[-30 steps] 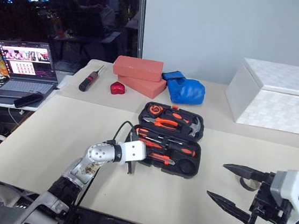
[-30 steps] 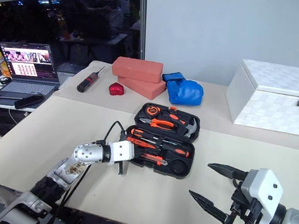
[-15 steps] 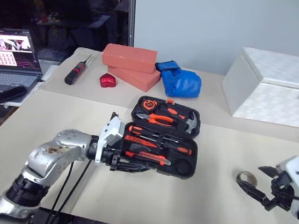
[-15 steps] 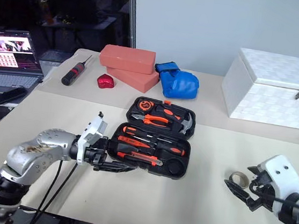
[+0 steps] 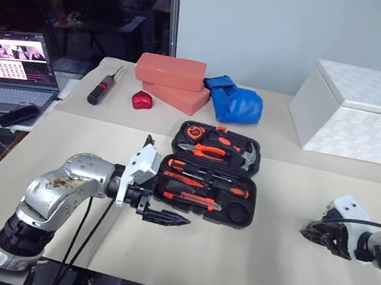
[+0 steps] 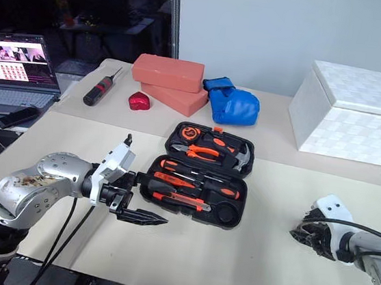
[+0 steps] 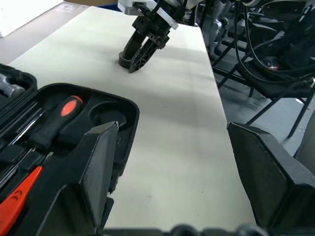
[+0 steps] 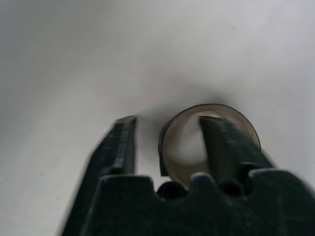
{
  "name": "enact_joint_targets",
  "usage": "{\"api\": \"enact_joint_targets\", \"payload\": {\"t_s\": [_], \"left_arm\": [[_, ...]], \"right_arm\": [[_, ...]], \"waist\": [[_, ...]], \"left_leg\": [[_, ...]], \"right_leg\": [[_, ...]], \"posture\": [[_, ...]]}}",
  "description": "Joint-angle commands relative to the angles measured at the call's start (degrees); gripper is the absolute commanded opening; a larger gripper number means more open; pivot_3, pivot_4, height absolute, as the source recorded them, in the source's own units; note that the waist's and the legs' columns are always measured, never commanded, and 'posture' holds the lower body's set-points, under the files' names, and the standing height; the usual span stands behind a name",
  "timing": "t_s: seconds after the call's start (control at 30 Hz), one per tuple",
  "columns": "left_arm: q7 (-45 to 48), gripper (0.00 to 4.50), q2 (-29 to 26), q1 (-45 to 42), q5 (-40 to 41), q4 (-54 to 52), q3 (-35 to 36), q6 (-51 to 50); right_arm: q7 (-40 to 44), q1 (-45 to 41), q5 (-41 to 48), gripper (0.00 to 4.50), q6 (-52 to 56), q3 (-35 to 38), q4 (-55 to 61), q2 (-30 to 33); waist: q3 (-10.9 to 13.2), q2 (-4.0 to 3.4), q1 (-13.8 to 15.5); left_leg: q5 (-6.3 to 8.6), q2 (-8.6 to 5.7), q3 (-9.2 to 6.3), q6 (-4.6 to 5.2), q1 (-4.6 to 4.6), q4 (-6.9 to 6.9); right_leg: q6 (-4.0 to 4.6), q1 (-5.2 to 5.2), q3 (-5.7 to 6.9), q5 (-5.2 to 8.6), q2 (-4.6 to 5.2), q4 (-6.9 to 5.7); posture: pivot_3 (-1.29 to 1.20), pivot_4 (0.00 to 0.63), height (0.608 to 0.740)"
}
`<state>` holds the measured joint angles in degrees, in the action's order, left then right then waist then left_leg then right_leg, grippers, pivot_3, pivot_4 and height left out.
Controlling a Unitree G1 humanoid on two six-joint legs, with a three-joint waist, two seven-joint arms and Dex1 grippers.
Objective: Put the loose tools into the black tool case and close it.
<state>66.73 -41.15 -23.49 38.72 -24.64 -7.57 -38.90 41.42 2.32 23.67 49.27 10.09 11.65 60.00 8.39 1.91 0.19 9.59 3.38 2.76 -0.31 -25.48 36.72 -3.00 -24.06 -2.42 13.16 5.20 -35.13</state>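
Note:
The black tool case [image 5: 253, 165] lies open mid-table, with orange-and-black screwdrivers [image 5: 203, 183] and a utility knife [image 5: 194, 199] seated in its near half. Its round recess [image 7: 109, 117] is bare. My left gripper [image 5: 169, 207] hovers open at the case's near left corner, pointing along its front edge and holding nothing. Off to the right, the tape ring [image 8: 246, 125] lies flat on the table. My right gripper [image 5: 312, 233] is down on the ring; one of its fingers [image 8: 219, 142] is inside the ring and the other is outside, a small gap off the wall.
A white box [image 5: 355, 113] stands at the back right. Two red bricks [image 5: 170, 82], a blue glove [image 5: 235, 105], a small red object [image 5: 140, 100] and a black-and-red screwdriver [image 5: 101, 90] lie at the back. A laptop [image 5: 16, 71] sits far left.
My right gripper came down from a wide-open hover onto the tape ring and narrowed around its wall. My left gripper opened, lifted off the case's left edge and turned level.

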Motion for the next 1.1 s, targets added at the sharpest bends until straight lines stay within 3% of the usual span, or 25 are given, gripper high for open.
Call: {"api": "enact_joint_targets", "payload": {"t_s": [0.03,0.1,0.23,0.33,0.4,0.63,0.93,1.1], "left_arm": [[-1.2,3.80,-0.4,0.8,1.6,-3.0,2.4,0.2],[-1.5,3.80,-0.6,1.6,1.8,-3.3,2.9,0.3],[-1.5,3.80,-2.5,4.3,2.9,-4.0,5.4,-0.3],[-0.7,3.80,-4.8,6.7,2.7,-4.6,6.7,0.5],[-0.5,3.80,-5.7,7.8,2.3,-4.5,7.3,1.3],[-1.0,3.80,-6.4,9.6,1.4,-4.2,8.8,3.0],[-2.3,3.80,-6.7,13.2,1.3,-5.8,10.2,4.0],[-3.3,3.80,-6.8,14.4,1.7,-6.2,10.9,4.2]], "right_arm": [[1.2,-0.8,-0.2,0.43,1.6,1.8,1.0,1.4],[2.6,-0.2,1.6,0.08,3.2,4.7,3.9,2.2],[7.7,-2.1,10.3,0.08,7.4,9.0,18.4,4.0],[6.9,-9.1,13.7,0.08,11.0,2.8,25.7,4.5],[6.0,-14.4,11.9,0.08,11.5,-5.9,28.1,3.6],[4.5,-26.4,2.9,0.08,10.8,-27.2,24.9,-1.5],[6.6,-32.3,-1.6,0.08,8.9,-33.6,20.5,-4.5],[8.9,-34.8,-1.9,0.08,8.3,-32.6,20.3,-4.3]], "waist": [[0.0,0.01,0.0],[0.0,0.01,0.1],[0.0,-0.04,0.1],[0.1,0.00,-0.7],[0.2,0.19,-0.7],[0.4,0.35,-0.5],[0.4,0.45,-1.2],[0.4,0.44,-1.2]], "left_leg": [[0.00,0.00,0.00,0.00,0.00,0.00],[0.00,-0.01,0.01,0.00,0.00,0.01],[0.00,0.01,0.01,0.00,0.00,0.02],[0.00,0.18,0.00,0.00,0.12,0.02],[0.00,0.35,-0.04,-0.02,0.22,0.02],[0.10,0.37,0.25,-0.26,0.19,0.06],[-0.02,0.60,0.34,-0.05,0.20,0.09],[0.24,0.61,0.31,-0.48,0.32,0.10]], "right_leg": [[0.00,0.00,0.00,0.00,0.00,0.00],[-0.01,0.02,-0.01,-0.01,0.01,0.00],[-0.03,-0.06,-0.02,-0.01,-0.02,-0.12],[0.04,-0.07,-0.04,-0.06,-0.19,-0.23],[0.16,-0.01,-0.01,-0.12,-0.35,-0.22],[0.37,-0.17,0.00,-0.25,-0.14,0.00],[0.36,-0.18,-0.03,-0.28,-0.35,-0.22],[0.56,-0.23,-0.02,-0.41,-0.37,-0.29]], "posture": [[0.00,0.150,0.740],[0.00,0.150,0.740],[0.00,0.150,0.740],[0.00,0.150,0.740],[0.00,0.150,0.740],[0.00,0.150,0.740],[0.00,0.150,0.740],[0.00,0.150,0.740]]}}
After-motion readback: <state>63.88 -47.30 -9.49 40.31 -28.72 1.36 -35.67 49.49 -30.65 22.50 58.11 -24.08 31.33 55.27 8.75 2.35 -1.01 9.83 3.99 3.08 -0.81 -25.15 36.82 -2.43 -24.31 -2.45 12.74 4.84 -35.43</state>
